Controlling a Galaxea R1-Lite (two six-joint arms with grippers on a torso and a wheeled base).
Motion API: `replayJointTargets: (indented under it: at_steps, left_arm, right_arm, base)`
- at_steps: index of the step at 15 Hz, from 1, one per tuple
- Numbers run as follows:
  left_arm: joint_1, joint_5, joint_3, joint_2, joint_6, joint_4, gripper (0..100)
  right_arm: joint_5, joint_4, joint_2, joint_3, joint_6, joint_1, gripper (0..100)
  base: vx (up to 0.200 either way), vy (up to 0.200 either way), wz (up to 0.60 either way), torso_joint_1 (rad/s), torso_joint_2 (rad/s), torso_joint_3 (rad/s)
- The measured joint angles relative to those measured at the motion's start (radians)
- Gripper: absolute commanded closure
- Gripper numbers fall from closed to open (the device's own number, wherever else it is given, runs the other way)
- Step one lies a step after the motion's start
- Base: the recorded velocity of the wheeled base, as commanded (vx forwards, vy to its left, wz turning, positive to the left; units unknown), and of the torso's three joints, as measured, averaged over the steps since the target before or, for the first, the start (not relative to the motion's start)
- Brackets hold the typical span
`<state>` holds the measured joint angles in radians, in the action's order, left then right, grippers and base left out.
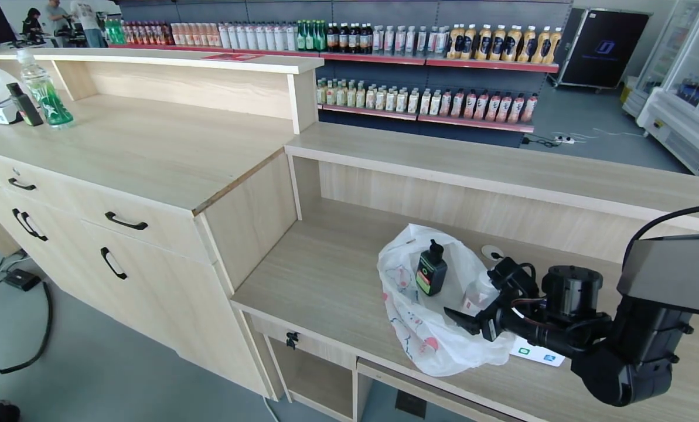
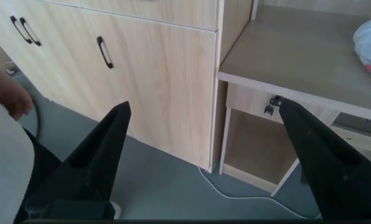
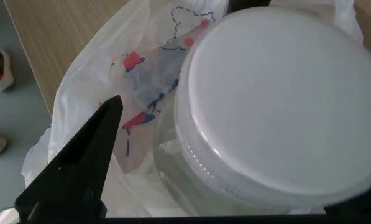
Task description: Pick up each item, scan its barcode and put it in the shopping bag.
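A white plastic shopping bag [image 1: 425, 334] lies open on the lower counter [image 1: 326, 264]. Inside it stands a black bottle [image 1: 430, 271] with a green and red label. Beside that is a clear bottle with a wide white cap [image 1: 477, 295], seen close up in the right wrist view [image 3: 278, 93]. My right gripper [image 1: 471, 313] is over the bag, open, with the clear bottle between its fingers; one finger [image 3: 79, 168] stands apart from the bottle. My left gripper [image 2: 204, 168] hangs open above the floor in front of the cabinets, holding nothing.
On the higher counter [image 1: 150, 146] at the far left stand a green bottle [image 1: 44, 91], a black bottle and a small white box [image 1: 2, 111]. A white payment device [image 1: 536, 353] lies beside the bag. Drawers and cabinet doors [image 2: 141, 74] front the counter.
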<state>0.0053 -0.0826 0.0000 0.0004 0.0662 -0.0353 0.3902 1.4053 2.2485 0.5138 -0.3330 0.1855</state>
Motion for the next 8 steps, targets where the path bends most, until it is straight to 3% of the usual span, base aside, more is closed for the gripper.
replayJointTargets:
  at_steps: [8]
  left_arm:
    - [0.0, 0.0, 0.0, 0.0, 0.0, 0.0, 0]
  right_arm:
    - [-0.003, -0.093, -0.225, 0.01, -0.027, -0.013, 0]
  base:
    - [0.0, 0.0, 0.0, 0.0, 0.0, 0.0]
